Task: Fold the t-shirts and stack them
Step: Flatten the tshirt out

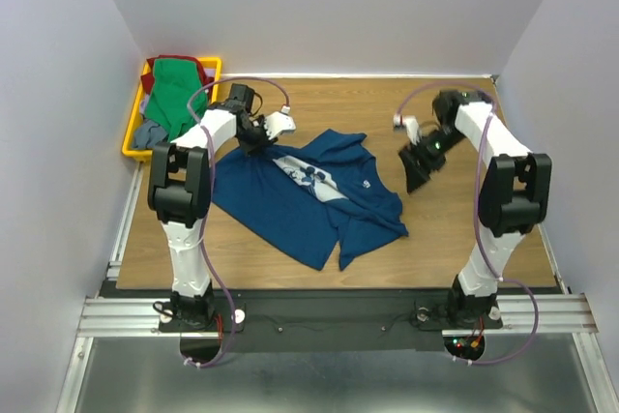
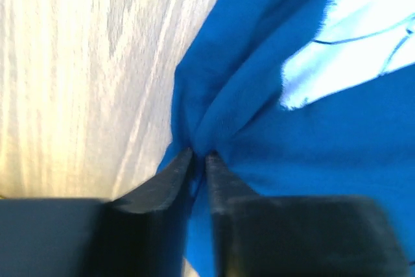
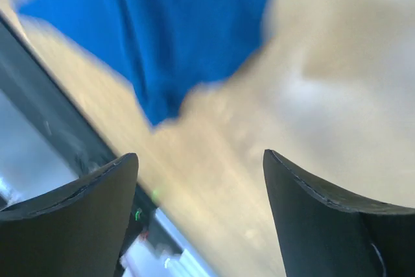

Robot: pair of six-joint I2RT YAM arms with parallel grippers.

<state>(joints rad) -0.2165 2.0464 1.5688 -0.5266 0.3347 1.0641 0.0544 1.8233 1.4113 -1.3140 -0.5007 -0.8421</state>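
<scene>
the job looks to be near its start. the blue shirt (image 1: pixel 309 195) lies in the middle of the table (image 1: pixel 484 249), spread out but rumpled, its white print (image 1: pixel 311 177) face up, one sleeve bunched toward the near right. no neat fold shows on it, and no stack of folded shirts can be seen anywhere on the wood.

the left claw (image 2: pixel 198 158) sits at the shirt's far left edge. its two tips are almost together, with a ridge of blue cloth puckered up into the thin slit between them, so it reads as pinching the shirt's edge. the right claw (image 3: pixel 201 160) hangs over bare wood just off the shirt's right side, jaws spread wide with nothing between them; blue cloth shows only further out in its view.

the other shirts wait in the yellow tray (image 1: pixel 127 142) at the far left corner: a green shirt (image 1: pixel 176 89) on top, a red shirt (image 1: pixel 175 61) behind it and a grey shirt (image 1: pixel 150 132) at the near end, all heaped and unfolded.

so what is left, by the look of it, is nearly everything: flatten and fold the blue one, then take out, fold and pile the three from the tray.
</scene>
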